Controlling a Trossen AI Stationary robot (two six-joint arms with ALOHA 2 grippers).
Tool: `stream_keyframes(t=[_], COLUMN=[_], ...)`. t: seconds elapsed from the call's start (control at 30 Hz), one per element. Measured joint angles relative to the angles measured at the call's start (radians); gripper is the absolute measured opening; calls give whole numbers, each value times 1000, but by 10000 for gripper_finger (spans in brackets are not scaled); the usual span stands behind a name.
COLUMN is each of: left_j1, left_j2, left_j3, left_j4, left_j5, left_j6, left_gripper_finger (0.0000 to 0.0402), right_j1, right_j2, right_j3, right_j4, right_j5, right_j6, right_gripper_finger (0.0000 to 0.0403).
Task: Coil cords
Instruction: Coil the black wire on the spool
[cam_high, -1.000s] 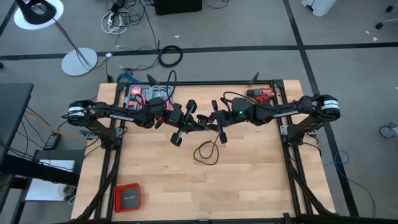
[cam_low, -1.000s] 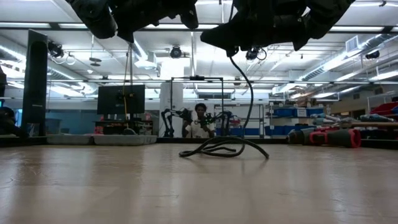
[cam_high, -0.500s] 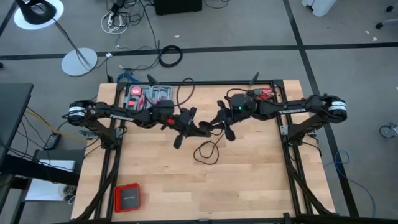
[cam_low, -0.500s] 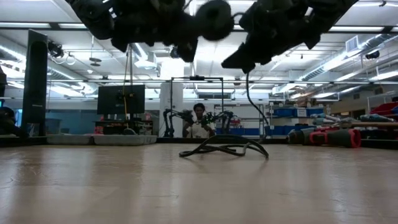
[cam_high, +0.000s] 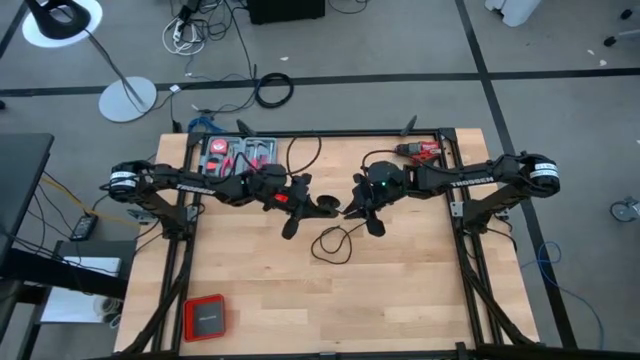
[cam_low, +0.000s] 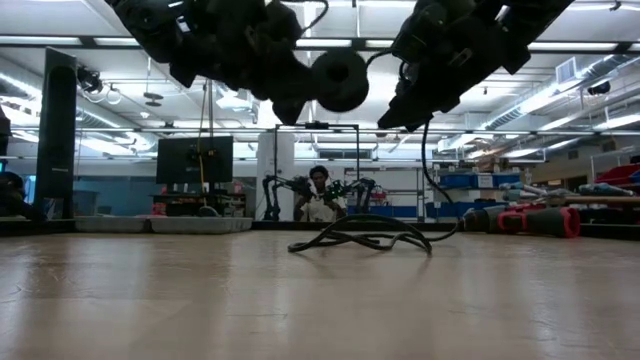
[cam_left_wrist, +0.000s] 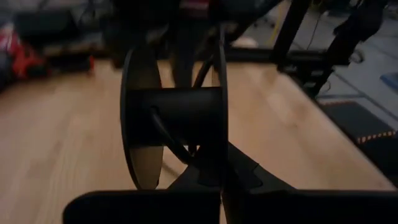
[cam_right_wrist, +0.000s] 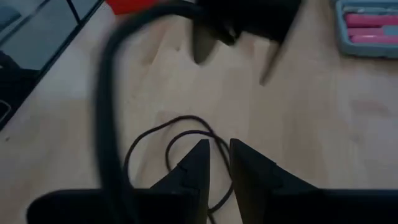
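Left pincer (cam_high: 300, 205) holds the spool (cam_left_wrist: 174, 118) clamped; right pincer (cam_high: 362, 207) is part open by the cord (cam_high: 335, 242) beside it; loop below

- Cord (cam_high: 335, 242): thin, black, flexible.
- Lower part lies on the wooden tabletop in a loose, untidy loop, below and just in front of the right gripper (cam_high: 362, 208).
- Low view: the slack forms flat, overlapping curves (cam_low: 360, 238) on the wood; one strand rises from them toward the right gripper overhead.
- Right wrist view: two loops (cam_right_wrist: 180, 146) overlap on the table just beyond that gripper's fingertips.
- Plug ends not discernible.
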Motion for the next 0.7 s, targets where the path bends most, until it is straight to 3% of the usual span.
stream_keyframes(t=[0.2,0.53,0.7], left_j1=[0,-19,-21], left_j2=[0,0,0], left_j3=[0,0,0], left_j4=[-103,-99,-72], left_j5=[-33,8,2], left_j6=[-1,-56,-67], left_gripper_finger=[0,0,0], right_j1=[13,-3,-2], right_j2=[-5,-129,-136], right_j3=[0,2,1], right_j4=[4,18,-96], right_j5=[-38,-24,23], right_j6=[8,-26,-40], right_gripper_finger=[61,61,61])
